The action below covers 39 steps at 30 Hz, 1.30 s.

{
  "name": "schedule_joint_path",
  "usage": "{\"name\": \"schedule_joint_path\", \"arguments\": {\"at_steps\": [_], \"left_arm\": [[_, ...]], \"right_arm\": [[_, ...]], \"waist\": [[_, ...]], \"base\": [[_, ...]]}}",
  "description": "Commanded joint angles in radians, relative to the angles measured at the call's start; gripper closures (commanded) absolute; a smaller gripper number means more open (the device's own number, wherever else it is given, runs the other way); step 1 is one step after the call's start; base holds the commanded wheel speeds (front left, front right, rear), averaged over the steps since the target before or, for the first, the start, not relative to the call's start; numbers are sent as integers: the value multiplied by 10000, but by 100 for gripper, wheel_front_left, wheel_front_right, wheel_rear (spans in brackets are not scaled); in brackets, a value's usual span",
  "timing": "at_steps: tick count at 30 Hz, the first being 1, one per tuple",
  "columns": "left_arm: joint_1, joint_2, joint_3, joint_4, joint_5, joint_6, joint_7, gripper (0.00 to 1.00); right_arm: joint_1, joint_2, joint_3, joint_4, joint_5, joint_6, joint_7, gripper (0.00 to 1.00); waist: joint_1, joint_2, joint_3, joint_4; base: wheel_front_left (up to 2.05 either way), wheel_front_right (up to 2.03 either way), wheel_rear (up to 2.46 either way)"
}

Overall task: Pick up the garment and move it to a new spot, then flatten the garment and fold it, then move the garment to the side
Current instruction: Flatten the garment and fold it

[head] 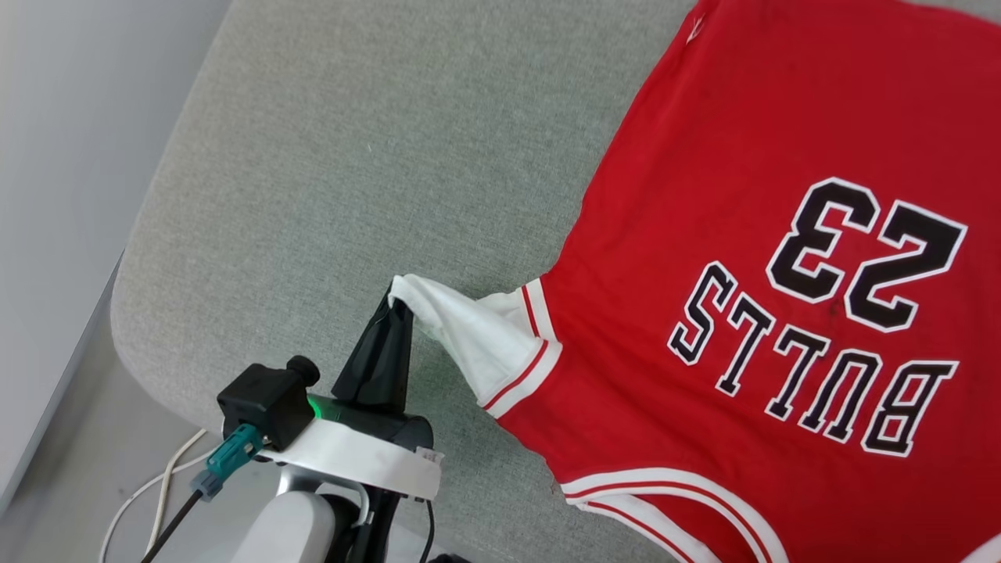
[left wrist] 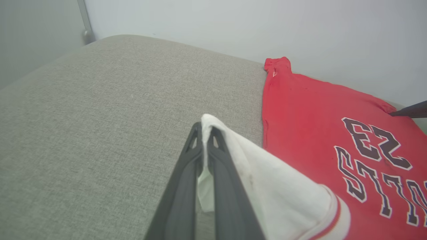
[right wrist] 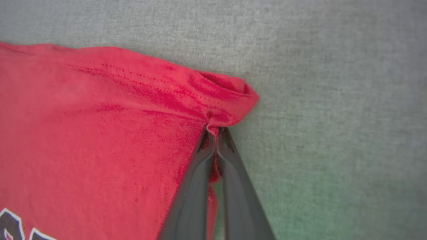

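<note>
The garment (head: 766, 258), a red jersey with black "BULLS 23" lettering facing up, lies spread over the right half of a grey cushion. My left gripper (head: 397, 301) is shut on the tip of its white sleeve (head: 477, 344), pulling the sleeve out to the left; in the left wrist view white cloth (left wrist: 267, 180) is pinched between the dark fingers (left wrist: 186, 173). My right gripper (right wrist: 213, 128) is shut on the hemmed red corner (right wrist: 230, 100) of the garment, at its far right side. A dark tip of that right gripper (left wrist: 410, 110) pokes in at the garment's far edge.
The grey fabric cushion (head: 352, 156) stretches bare to the left of the garment, with a rounded edge at the lower left. Beyond it runs a pale wall (left wrist: 233, 23) and a strip of floor (head: 70, 438). White and black cables (head: 156, 485) hang by my left wrist.
</note>
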State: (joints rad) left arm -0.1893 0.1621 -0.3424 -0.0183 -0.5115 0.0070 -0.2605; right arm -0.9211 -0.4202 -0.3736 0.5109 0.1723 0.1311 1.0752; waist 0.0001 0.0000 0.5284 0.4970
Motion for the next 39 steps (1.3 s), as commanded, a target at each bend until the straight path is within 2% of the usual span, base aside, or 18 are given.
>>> {"name": "schedule_joint_path", "arguments": {"at_steps": [1,7,16,21,28,32,36,37,38,39], "left_arm": [[117,-21,115,94,90,-47,-67,100],[600,154,530,387,98,36,-58,100],[1397,802,1340,670,-213,469,219,100],[1829,1213,1861,586,-427,719,462,100],[2334,1651,2308,501,-630,973,804,100],[2505,1745,2389,515,-822,952,1050,100],[2561,1853,2377,419,-881,960,1235,100],[2569,1889,2381,403,-860,981,1252,100],[2585,1918,2371,385,-856,993,1305,100],[2602,1937,2381,344,-849,1000,1317,100]], "right_arm": [[866,173,189,445,-156,-7,287,100],[1277,-601,760,-180,191,-8,44,100],[3499,-957,2044,-2183,1689,-7,-107,100],[5378,-693,2347,-3780,2194,-7,-34,100],[8414,44,2192,-5635,2407,-5,-265,100],[9965,862,1990,-5955,2499,-5,-485,100],[11050,1610,2071,-5782,2563,-5,-710,100],[11130,1749,2074,-5736,2586,-5,-897,68],[11160,1871,2065,-5689,2596,-7,-1147,31],[11164,1969,2074,-5645,2634,-5,-1414,0]], "waist": [[-1,0,-364,-105],[-1,0,-1453,-663],[-1,0,-2914,-2200],[-1,0,-3386,-3313],[-1,0,-3756,-4651],[-1,0,-3809,-5162],[-1,0,-3789,-5521],[-1,0,-3770,-5587],[-1,0,-3765,-5643],[-1,0,-3751,-5699]], "base": [[0,0,0],[0,0,0],[0,0,0],[0,0,0],[0,0,0],[0,0,0],[0,0,0],[0,0,0],[0,0,0],[0,0,0]]}}
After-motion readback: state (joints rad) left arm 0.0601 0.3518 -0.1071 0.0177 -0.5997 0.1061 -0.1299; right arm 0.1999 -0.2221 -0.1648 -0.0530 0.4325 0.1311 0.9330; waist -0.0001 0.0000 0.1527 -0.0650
